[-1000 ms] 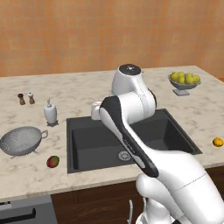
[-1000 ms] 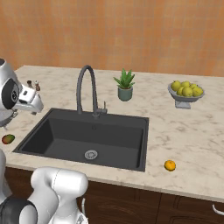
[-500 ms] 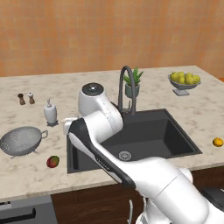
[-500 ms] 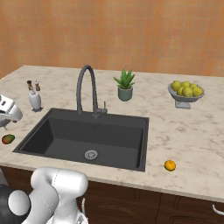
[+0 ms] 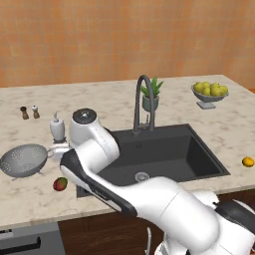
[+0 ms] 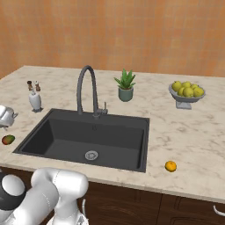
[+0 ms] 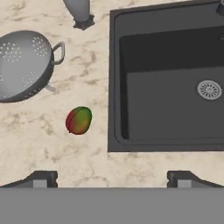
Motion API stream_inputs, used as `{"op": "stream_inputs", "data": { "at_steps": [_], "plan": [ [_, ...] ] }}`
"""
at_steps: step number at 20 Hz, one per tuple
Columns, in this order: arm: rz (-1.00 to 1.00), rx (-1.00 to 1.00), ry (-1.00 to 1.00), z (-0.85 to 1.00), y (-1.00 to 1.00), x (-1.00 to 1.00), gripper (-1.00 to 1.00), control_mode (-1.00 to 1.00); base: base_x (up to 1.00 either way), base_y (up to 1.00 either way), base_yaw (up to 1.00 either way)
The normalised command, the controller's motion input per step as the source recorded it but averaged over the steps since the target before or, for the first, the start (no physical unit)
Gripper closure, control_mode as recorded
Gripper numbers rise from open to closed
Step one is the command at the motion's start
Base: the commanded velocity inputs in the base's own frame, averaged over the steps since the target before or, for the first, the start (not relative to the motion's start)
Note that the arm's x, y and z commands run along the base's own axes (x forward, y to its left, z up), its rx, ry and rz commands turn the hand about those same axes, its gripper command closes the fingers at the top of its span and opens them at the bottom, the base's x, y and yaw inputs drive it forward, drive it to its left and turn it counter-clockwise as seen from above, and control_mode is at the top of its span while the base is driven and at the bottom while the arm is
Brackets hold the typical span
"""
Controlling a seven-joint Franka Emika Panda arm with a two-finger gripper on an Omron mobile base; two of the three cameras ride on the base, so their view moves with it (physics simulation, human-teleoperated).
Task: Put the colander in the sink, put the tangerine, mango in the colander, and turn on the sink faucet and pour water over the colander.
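Note:
In the hand view my gripper [image 7: 112, 180] hangs open over the counter, its fingertips [image 7: 41, 179] wide apart with nothing between them. The mango [image 7: 78, 120], red and green, lies on the counter just ahead of them, left of the sink [image 7: 170, 109]. Beyond it the colander [image 7: 24, 63] sits upright and empty. From the base, the colander [image 5: 25, 160] and mango [image 5: 60, 184] lie left of the sink [image 5: 169, 149], with the sink faucet [image 5: 142, 99] behind the basin. On the right counter the tangerine [image 5: 247, 161] rests near the front edge. The mango [image 6: 8, 139] and tangerine [image 6: 170, 166] flank the sink [image 6: 110, 136].
A white soap bottle [image 5: 57, 127] and two small shakers [image 5: 30, 112] stand behind the colander. A potted plant [image 5: 151, 94] stands beside the faucet, and a footed dish of yellow-green fruit [image 5: 209, 92] is at the back right. The sink holds only its silver drain [image 7: 209, 89].
The arm has swung left from above the sink to above the counter between the colander and the basin, uncovering the faucet. The gripper stays open. No object has moved.

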Motion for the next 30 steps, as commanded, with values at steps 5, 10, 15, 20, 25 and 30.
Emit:
{"op": "stream_inputs", "data": {
  "at_steps": [5,10,15,20,25,30],
  "plan": [
    [0.0,0.04,0.01,-0.07,0.62,0.37,-1.0,-1.0,0.0,0.0,0.0],
    [0.0,0.0,0.02,-0.09,0.55,0.47,-1.0,-1.0,0.0,0.0,0.0],
    [0.0,0.0,0.19,-0.23,0.41,0.57,-1.0,-1.0,0.0,0.0,0.0],
    [-0.02,0.0,0.19,-0.2,0.39,0.46,-1.0,-1.0,0.0,0.0,0.0],
    [-0.06,-0.02,0.05,-0.21,0.3,0.21,-1.0,-1.0,0.0,0.0,0.0],
    [-0.05,-0.01,0.0,-0.26,0.19,0.14,-1.0,-1.0,0.0,0.0,0.0]
  ]
}}
